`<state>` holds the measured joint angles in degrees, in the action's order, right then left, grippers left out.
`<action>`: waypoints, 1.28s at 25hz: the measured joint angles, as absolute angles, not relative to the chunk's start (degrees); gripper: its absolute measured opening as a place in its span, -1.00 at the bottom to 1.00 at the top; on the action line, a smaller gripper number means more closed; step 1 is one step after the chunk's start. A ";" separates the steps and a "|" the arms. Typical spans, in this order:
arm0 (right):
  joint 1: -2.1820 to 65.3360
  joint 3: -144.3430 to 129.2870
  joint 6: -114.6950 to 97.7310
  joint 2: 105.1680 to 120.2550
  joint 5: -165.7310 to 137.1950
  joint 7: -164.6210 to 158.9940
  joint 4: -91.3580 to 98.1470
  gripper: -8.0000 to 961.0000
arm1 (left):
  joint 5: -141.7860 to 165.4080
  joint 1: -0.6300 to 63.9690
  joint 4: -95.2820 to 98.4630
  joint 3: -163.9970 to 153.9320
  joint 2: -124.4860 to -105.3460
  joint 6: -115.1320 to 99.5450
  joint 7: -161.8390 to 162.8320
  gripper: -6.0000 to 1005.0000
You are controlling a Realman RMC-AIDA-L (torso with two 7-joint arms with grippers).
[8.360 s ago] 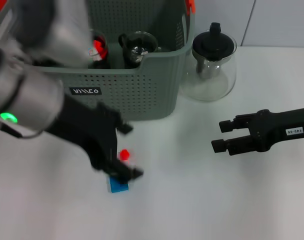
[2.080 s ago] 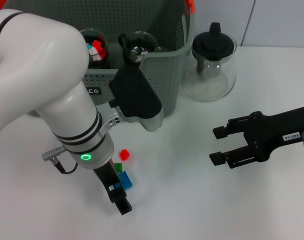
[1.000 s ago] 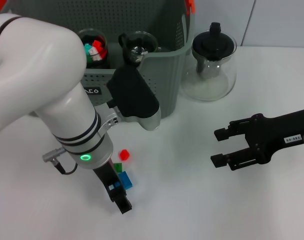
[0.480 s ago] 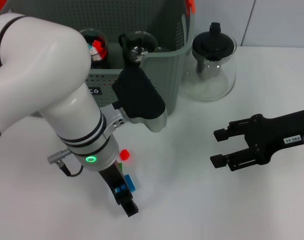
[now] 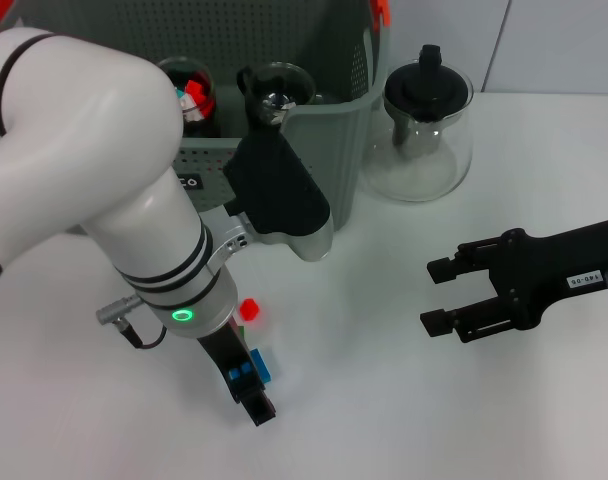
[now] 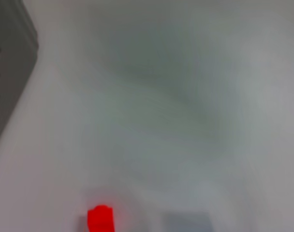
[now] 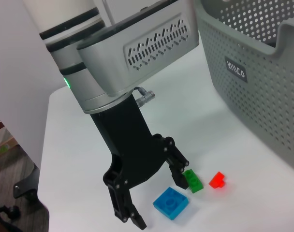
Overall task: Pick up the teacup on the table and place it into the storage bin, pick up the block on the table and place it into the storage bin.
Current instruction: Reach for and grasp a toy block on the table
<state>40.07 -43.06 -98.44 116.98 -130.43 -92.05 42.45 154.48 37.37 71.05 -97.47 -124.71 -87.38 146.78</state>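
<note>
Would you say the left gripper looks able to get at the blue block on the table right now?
Probably yes. The left gripper hangs open right over the blue block, one finger on either side, and nothing lies between them. The green block sits close beside it.

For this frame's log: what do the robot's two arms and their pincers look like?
The left arm is bulky glossy white with black bands, a lit green ring, a grey vented wrist housing and a short cable at a metal plug. Its left pincer is matte black with angular fingers. The right arm is slim, all black, with a small white label bearing numbers; the right pincer has two blunt black fingers.
</note>
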 joint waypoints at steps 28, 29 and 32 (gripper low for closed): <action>39.99 -43.05 -98.44 116.98 -130.43 -91.73 42.45 0.71 | 155.66 36.91 69.96 -100.74 -124.80 -84.52 146.78 0.10; 39.99 -43.03 -98.43 116.98 -130.43 -91.73 42.45 0.71 | 155.68 36.91 69.96 -100.78 -124.80 -84.52 146.77 0.09; 39.99 -42.99 -98.37 116.98 -130.43 -91.72 42.45 0.71 | 155.74 36.93 69.96 -100.81 -124.81 -84.47 146.78 -0.01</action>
<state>39.99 -42.99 -98.37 116.98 -130.43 -91.72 42.45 155.74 36.93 69.96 -100.81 -124.81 -84.47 146.78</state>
